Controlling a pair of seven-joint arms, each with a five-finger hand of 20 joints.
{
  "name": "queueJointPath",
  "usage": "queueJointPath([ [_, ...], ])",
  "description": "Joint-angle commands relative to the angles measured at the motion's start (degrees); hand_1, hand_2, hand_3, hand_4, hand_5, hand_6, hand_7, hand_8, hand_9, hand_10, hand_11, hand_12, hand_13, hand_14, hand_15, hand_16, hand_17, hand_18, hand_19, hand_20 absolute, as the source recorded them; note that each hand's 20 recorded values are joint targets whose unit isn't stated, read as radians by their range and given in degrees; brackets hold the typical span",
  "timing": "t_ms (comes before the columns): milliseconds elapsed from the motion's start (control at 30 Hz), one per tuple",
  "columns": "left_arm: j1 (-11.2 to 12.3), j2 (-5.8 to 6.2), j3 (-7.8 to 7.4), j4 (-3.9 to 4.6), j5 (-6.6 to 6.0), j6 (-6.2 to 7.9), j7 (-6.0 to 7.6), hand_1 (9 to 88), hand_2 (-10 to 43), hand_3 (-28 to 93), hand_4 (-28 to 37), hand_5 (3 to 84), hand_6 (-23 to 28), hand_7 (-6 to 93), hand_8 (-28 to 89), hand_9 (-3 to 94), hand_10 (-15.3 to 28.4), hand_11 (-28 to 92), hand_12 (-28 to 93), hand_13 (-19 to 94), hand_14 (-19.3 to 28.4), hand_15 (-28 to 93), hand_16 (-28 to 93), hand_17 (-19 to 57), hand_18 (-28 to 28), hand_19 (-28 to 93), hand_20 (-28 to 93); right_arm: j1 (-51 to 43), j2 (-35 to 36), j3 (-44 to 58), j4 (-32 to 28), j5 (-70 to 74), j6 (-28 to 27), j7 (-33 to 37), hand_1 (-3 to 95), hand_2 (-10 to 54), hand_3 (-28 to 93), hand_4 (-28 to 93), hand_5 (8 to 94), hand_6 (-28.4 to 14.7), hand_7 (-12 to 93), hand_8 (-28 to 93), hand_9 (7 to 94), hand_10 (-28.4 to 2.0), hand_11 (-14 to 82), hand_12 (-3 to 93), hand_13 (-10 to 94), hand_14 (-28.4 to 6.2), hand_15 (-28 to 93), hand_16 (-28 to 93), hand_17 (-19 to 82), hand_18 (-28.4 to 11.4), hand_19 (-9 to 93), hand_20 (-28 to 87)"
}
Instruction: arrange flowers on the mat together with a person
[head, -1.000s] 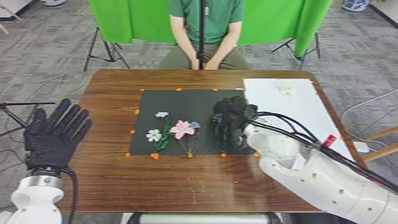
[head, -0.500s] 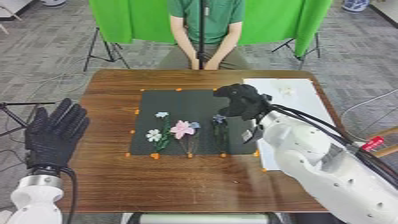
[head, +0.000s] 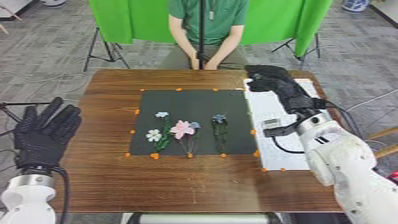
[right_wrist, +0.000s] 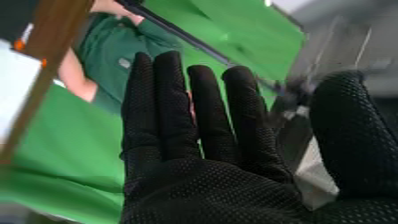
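My left hand (head: 44, 135) is held in the air beside the table's left edge, fingers straight and spread. My right hand (head: 277, 85) is over the far part of the white sheet (head: 284, 161); in the right wrist view the right hand (right_wrist: 213, 185) has extended fingers and holds nothing. On the dark mat (head: 191, 97) lie a white flower (head: 154, 135), a small pale blue flower (head: 162, 114), a pink flower (head: 182, 130), a small bluish flower (head: 195, 125) beside it, and a blue flower (head: 219, 118) with dark green stems farther right.
The brown table (head: 160, 185) carries the mat and, to its right, the white sheet. Small orange markers (head: 155, 156) line the mat's edges. Across the table a person sits with hands in the lap, in front of a green cloth (head: 138, 22). A dark stand pole (head: 202, 35) rises beyond the far edge.
My right hand has moved from over the mat's right part to the far part of the white sheet, uncovering the blue flower. My left hand has shifted slightly outward and up.
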Motion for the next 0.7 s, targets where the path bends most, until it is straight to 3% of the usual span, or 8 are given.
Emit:
queueJointPath([
  [33, 0.7, 0.28, -0.39, -0.09, -0.85, 1.53, 0.95, 26.0, 17.5, 66, -28.3, 44.3, 8.7, 13.4, -9, 42.6, 16.9, 24, 12, 29, 13.5, 27, -8, -3.8, 11.7, 30, 11, -5.3, -2.0, 5.6, -1.2, 24.7, -1.8, -2.5, 20.0, 10.7, 70, -24, 43.6, -3.4, 10, -10, 44.1, -14.2, 5.1, 13.3, 38, -14.2, 20, 18, 20, -16.1, 43, 16],
  [200, 1.1, 0.12, -0.41, -0.45, -1.21, 2.27, 1.34, 26.0, 17.5, 66, -28.3, 44.2, 8.7, 13.3, -10, 41.9, 16.8, 23, 12, 29, 13.4, 27, -8, -4.0, 11.8, 30, 11, -7.5, -3.2, 7.5, -1.8, 28.5, -2.5, -2.6, 18.2, 11.2, 69, -23, 43.4, -5.3, 8, -9, 43.1, -14.5, 4.8, 13.2, 38, -14.3, 17, 19, 20, -16.1, 42, 17],
  [300, 0.3, 0.47, -0.21, -0.07, -1.33, 2.00, 1.26, 26.0, 17.4, 66, -28.3, 44.2, 8.8, 13.2, -9, 41.8, 16.7, 23, 12, 29, 13.5, 27, -8, -4.0, 11.9, 30, 11, -8.5, -3.4, 8.5, -2.3, 29.7, -2.7, -3.5, 17.9, 11.3, 69, -23, 43.6, -6.4, 7, -8, 43.0, -14.6, 4.7, 13.1, 38, -14.1, 17, 19, 20, -16.1, 41, 18],
  [567, 0.3, 0.25, -0.11, -0.23, -1.90, 2.48, 1.97, 25.9, 17.4, 66, -28.3, 44.2, 8.8, 13.4, -9, 41.6, 16.6, 23, 12, 29, 13.4, 27, -8, -4.3, 12.1, 31, 11, -10.0, -4.0, 10.1, -2.9, 31.5, -4.3, -3.6, 17.4, 11.4, 69, -23, 44.5, -7.5, 6, -8, 43.3, -14.6, 4.8, 12.8, 38, -14.0, 16, 20, 20, -16.1, 41, 19],
  [700, 0.9, 0.02, -0.28, -0.57, -2.31, 3.43, 1.98, 25.9, 17.4, 66, -28.3, 44.3, 8.8, 13.4, -9, 41.6, 16.6, 23, 12, 29, 13.5, 27, -8, -4.5, 12.3, 31, 11, -10.3, -4.5, 10.4, -3.1, 32.0, -5.0, -2.9, 17.4, 11.4, 69, -23, 44.8, -7.5, 7, -8, 43.3, -14.5, 4.8, 12.7, 38, -14.0, 16, 20, 20, -16.2, 40, 19],
])
